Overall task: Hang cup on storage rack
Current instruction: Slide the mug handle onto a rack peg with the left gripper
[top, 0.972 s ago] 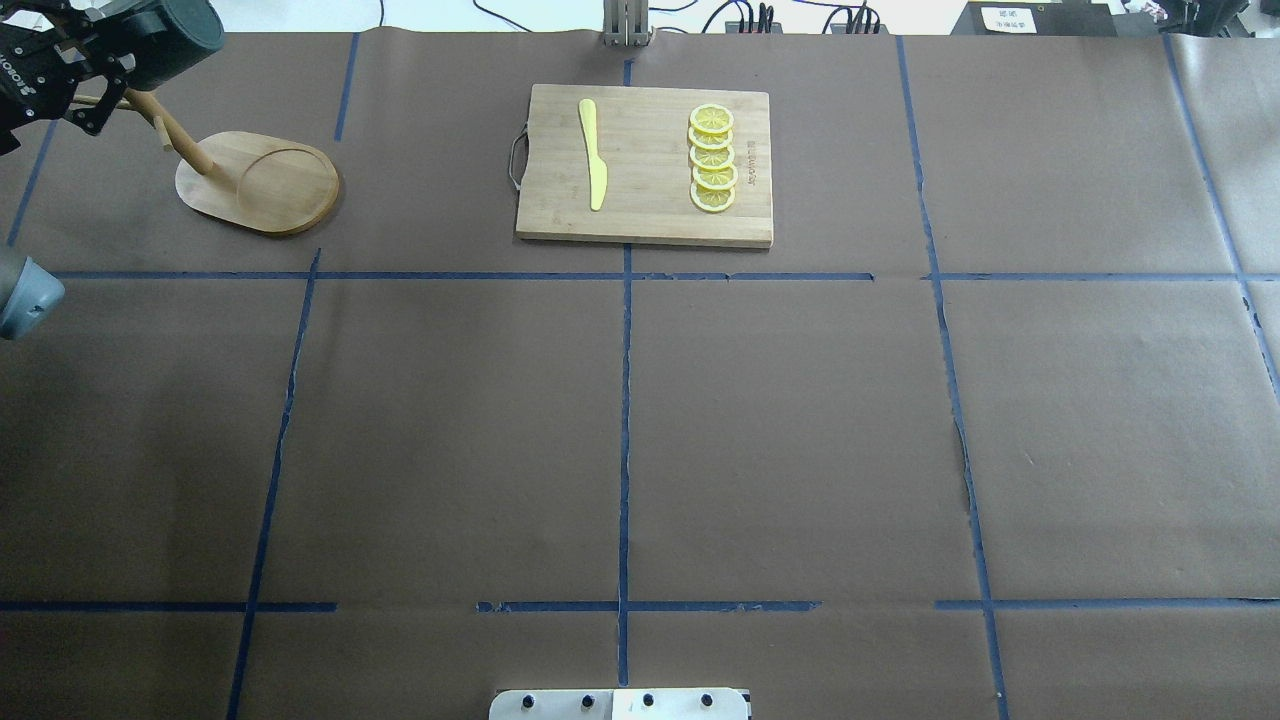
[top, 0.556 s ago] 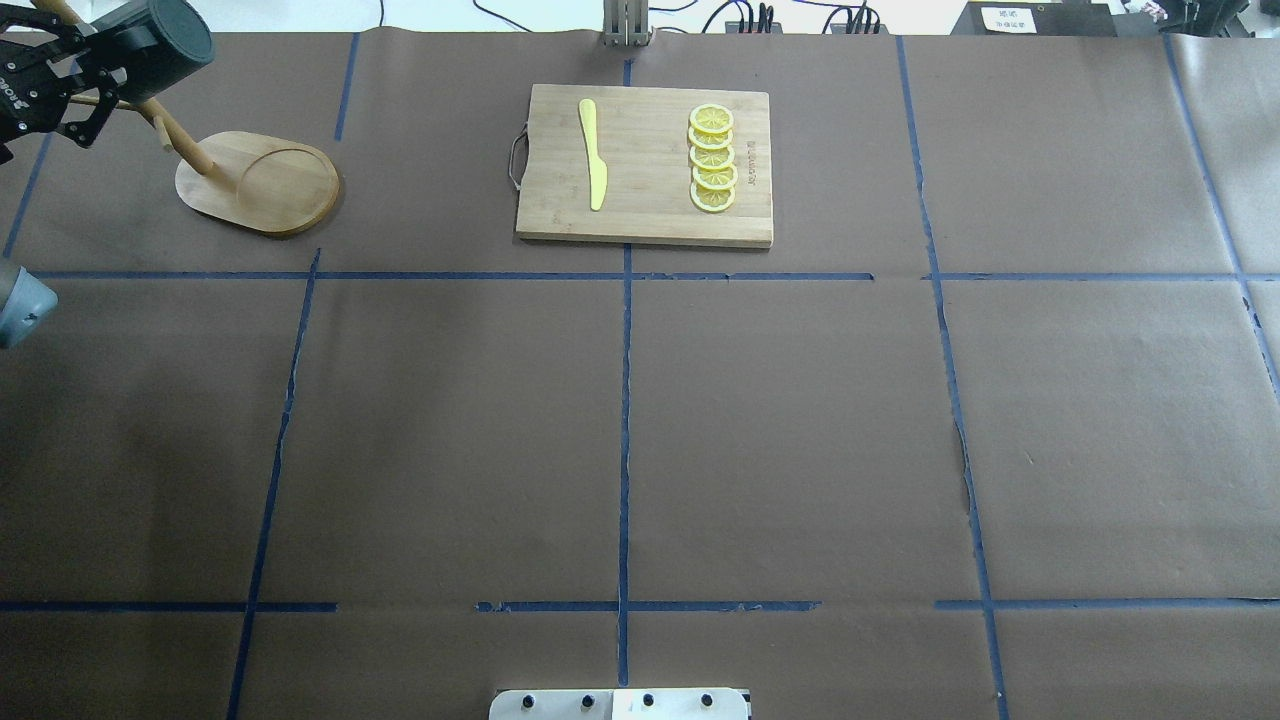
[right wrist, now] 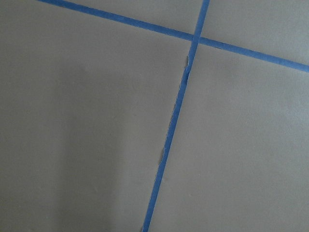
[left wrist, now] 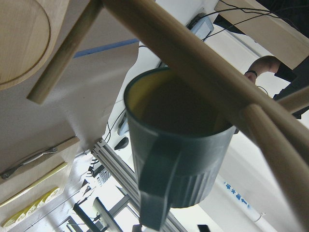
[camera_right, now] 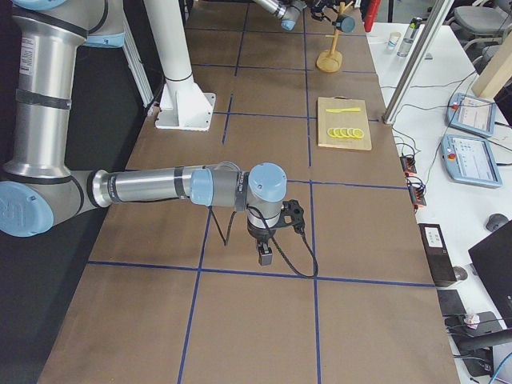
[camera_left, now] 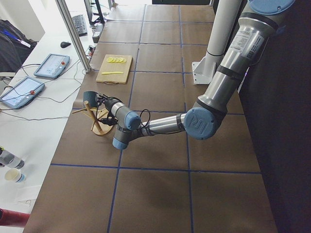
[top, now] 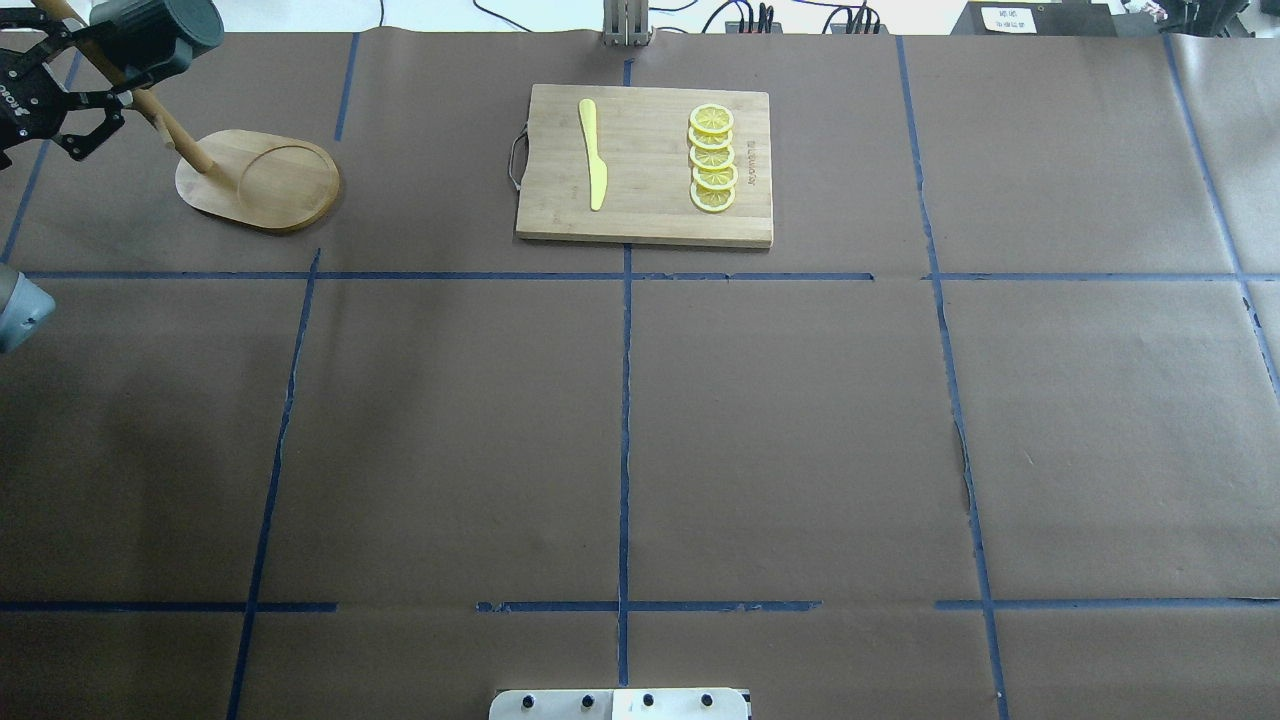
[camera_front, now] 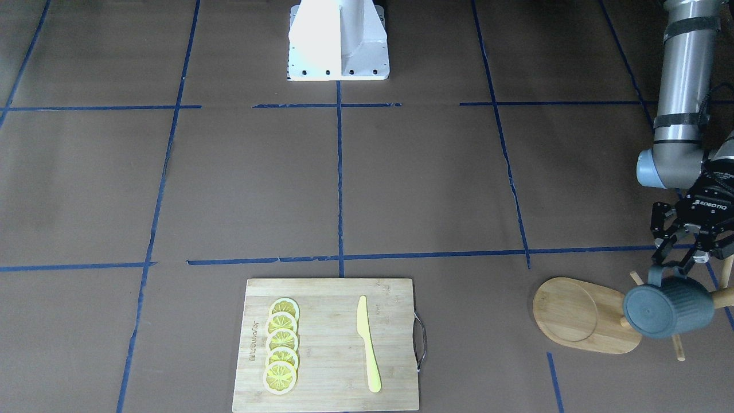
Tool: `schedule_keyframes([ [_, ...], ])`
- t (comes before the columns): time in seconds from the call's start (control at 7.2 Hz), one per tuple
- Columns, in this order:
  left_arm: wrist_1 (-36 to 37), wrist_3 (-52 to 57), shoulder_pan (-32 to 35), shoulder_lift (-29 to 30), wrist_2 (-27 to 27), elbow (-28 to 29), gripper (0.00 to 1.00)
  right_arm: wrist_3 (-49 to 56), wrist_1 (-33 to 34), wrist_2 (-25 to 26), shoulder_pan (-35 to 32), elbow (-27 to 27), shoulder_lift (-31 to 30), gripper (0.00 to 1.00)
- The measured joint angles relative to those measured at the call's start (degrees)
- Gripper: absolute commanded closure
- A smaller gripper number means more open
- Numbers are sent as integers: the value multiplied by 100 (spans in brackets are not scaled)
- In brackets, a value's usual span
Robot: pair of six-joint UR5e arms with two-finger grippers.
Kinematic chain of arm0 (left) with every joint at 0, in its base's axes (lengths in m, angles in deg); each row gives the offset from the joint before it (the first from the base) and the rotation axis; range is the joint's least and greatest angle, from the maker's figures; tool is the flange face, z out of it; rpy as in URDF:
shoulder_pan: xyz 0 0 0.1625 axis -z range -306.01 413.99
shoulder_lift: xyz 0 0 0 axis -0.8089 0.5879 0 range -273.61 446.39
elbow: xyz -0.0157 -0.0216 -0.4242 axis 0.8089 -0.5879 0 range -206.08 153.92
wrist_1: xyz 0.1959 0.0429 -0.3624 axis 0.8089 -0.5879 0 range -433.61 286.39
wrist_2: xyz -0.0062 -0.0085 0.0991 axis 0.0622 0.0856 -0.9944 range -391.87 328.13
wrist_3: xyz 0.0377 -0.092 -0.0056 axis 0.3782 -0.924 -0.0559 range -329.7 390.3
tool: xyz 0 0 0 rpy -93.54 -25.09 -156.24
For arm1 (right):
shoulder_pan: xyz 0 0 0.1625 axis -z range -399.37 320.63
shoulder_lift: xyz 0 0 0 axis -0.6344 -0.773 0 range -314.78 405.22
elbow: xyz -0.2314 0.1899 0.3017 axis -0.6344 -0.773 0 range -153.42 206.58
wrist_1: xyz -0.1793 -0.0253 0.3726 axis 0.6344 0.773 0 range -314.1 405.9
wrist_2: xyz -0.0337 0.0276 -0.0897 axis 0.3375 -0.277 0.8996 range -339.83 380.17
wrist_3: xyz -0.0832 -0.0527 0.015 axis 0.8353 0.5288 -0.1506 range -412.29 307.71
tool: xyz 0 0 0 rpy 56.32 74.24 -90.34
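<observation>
Left tool: fingers a little apart and still opening, the handle of the cup between them.
Why apart: likely so that the cup hangs by itself and not from the tool.
Cup: up on the storage rack, off the desk, lying on its side high among the thin pegs; round bottom over the flat base, handle toward the tool.
How it hangs: cannot tell which peg carries it, or if a peg goes through the handle; in the left wrist view a thick stick runs right across the yellow mouth.
Guess at the job: looks nearly done; next, best to pull the tool away slowly and not bump the pegs.
Right tool: far from the rack, pointing down low over bare desk; apart or together, cannot tell.
Why there: likely parked out of the way.
Desk: covered in brown paper, with blue tape lines making big squares.
Cutting board: well apart from the rack; yellow knife and a row of lemon slices on top; likely not needed here.
Room: white side desk with tablets and cables past the far edge.
</observation>
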Motion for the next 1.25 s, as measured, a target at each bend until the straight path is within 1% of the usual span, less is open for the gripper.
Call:
schedule_keyframes([
  [0.56, 23, 8, -6, 31, 13, -61, 0, -3, 1, -8, 0, 10, -6, 0],
  [0.69, 32, 70, 11, 26, 111, -150, 0, -3, 1, -9, 0, 10, -6, 0],
  [0.83, 63, 334, 81, 23, 417, -256, 0, -3, 1, -9, 0, 10, -6, 0],
  [0.97, 202, 880, 198, 23, 920, -371, 0, -3, 1, -9, 0, 0, -6, 0],
  [1.11, 539, 1610, 353, 25, 1534, -544, 0, -3, 1, -9, 0, -9, -6, 0],
  [1.25, 1099, 2508, 582, 27, 2284, -806, 0, -3, 1, -9, 0, -16, -6, 0],
])
